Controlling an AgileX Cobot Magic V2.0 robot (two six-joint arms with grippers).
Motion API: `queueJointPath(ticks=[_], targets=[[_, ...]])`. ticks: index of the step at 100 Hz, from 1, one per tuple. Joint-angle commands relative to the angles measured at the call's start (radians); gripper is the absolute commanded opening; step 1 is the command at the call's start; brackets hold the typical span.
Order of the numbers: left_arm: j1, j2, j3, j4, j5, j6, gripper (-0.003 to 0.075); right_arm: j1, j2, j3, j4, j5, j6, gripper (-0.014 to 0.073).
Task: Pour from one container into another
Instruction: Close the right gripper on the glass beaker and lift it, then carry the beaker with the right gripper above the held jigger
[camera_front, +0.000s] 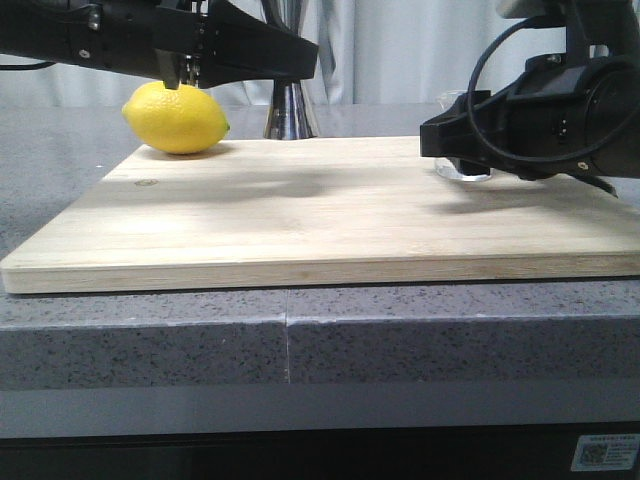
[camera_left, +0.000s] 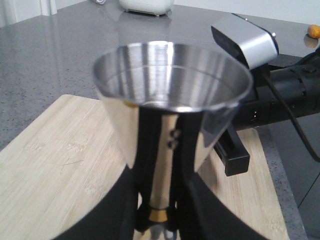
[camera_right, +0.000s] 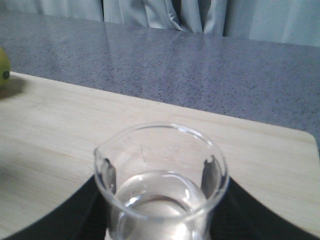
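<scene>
- Glass beaker (camera_right: 161, 190) was seen upright between the right gripper's (camera_right: 160, 220) dark fingers (camera_right: 60, 220), clear liquid in its lower part, at the right side of the wooden board (camera_front: 300, 215).
- In the front view, the beaker's base (camera_front: 462, 172) was seen at board level; whether it was lifted could not be told.
- The jigger (camera_left: 172, 100), long axis vertical with its mouth up, was seen clasped at the gold waist by the left gripper (camera_left: 159, 227), near the board's back edge.
- From the beaker, the jigger lay well apart toward the left; the right arm was judged the one to carry and tip it.
- A lemon (camera_front: 177, 117) was seen just beside the jigger's base (camera_front: 290, 112).
</scene>
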Motion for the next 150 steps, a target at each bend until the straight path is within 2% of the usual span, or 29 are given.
queueJointPath(ticks=[1,30,38,55,87,111,150], targets=[[-0.008,-0.055,-0.03,-0.062,0.109,-0.002,-0.0019,-0.003,-0.042,-0.025,-0.013,-0.08,-0.005,0.0216],[-0.008,-0.055,-0.03,-0.046,0.109,-0.002,-0.0019,-0.003,-0.121,-0.025,-0.066,-0.026,-0.005,0.0216],[-0.008,-0.055,-0.03,-0.046,0.109,-0.002,-0.0019,-0.003,-0.154,-0.045,-0.075,0.027,-0.005,0.0216],[-0.008,-0.055,-0.03,-0.046,0.109,-0.002,-0.0019,-0.003,-0.212,-0.126,-0.142,0.187,-0.005,0.0216],[-0.008,-0.055,-0.03,-0.046,0.109,-0.002,-0.0019,-0.001,-0.271,-0.309,-0.246,0.378,-0.005,0.0216],[-0.008,-0.055,-0.03,-0.046,0.109,-0.002,-0.0019,0.003,-0.272,-0.412,-0.264,0.469,-0.005,0.0216],[-0.008,-0.055,-0.03,-0.046,0.109,-0.002,-0.0019,0.109,-0.272,-0.487,-0.353,0.563,-0.005,0.0216]])
